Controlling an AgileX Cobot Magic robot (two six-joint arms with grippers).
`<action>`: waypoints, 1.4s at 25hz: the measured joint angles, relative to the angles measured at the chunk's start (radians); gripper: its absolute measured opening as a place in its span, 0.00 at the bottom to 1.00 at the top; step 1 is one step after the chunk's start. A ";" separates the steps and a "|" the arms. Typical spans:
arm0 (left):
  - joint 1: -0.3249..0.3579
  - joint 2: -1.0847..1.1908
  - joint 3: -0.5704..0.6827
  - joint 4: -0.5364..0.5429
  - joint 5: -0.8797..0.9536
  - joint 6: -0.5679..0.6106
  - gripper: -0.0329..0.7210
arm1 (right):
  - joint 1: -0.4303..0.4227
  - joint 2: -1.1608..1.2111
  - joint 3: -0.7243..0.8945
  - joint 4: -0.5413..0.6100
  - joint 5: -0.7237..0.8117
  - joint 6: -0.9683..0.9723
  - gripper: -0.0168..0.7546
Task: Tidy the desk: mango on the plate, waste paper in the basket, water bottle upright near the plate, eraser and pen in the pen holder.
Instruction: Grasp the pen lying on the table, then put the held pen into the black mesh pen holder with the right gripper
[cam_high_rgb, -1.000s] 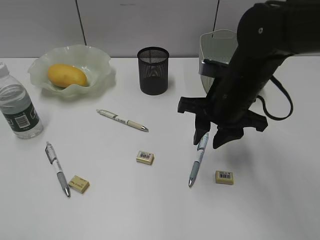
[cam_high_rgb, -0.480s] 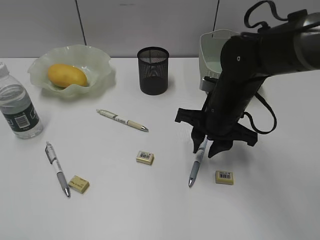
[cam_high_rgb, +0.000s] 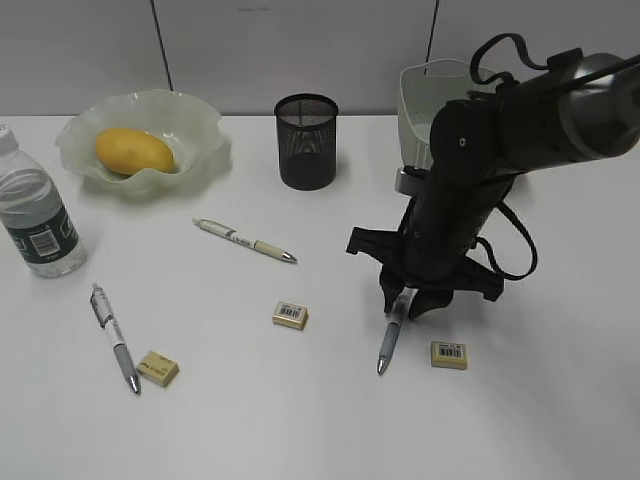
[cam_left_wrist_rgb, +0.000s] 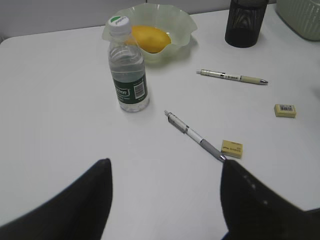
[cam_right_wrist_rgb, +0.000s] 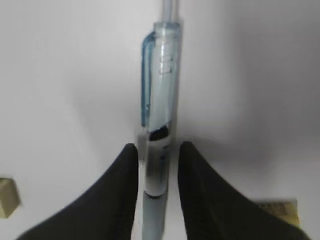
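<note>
My right gripper (cam_high_rgb: 410, 300) is down at the desk (cam_high_rgb: 300, 420), its open fingers (cam_right_wrist_rgb: 157, 150) on either side of a pale blue pen (cam_right_wrist_rgb: 160, 100) that lies flat, with narrow gaps showing. That pen's tip end (cam_high_rgb: 388, 345) sticks out toward the front. The mango (cam_high_rgb: 133, 150) lies in the ruffled plate (cam_high_rgb: 195, 115). The water bottle (cam_high_rgb: 35, 215) stands upright at the left, in front of the plate. The black mesh pen holder (cam_high_rgb: 306, 140) stands at the back middle. My left gripper (cam_left_wrist_rgb: 165, 170) is open and empty above bare desk. No waste paper shows.
The pale green basket (cam_high_rgb: 425, 95) stands behind my right arm. Two more pens (cam_high_rgb: 245, 240) (cam_high_rgb: 115, 337) and three erasers (cam_high_rgb: 290, 315) (cam_high_rgb: 158, 368) (cam_high_rgb: 449, 354) lie on the desk. The left wrist view shows the bottle (cam_left_wrist_rgb: 128, 75), a pen (cam_left_wrist_rgb: 195, 136) and an eraser (cam_left_wrist_rgb: 232, 148).
My right gripper has come down and slightly left onto the blue pen, from above it to straddling it at desk level. The pen and other objects have not moved.
</note>
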 joint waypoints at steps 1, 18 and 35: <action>0.000 0.000 0.000 0.000 0.000 0.000 0.73 | 0.000 0.000 0.000 0.000 -0.013 0.001 0.33; 0.000 0.000 0.000 0.000 0.000 0.000 0.73 | 0.000 0.013 -0.009 0.001 -0.017 -0.047 0.17; 0.000 0.000 0.000 0.000 0.000 0.000 0.73 | 0.000 -0.160 -0.355 -0.003 -0.419 -0.472 0.17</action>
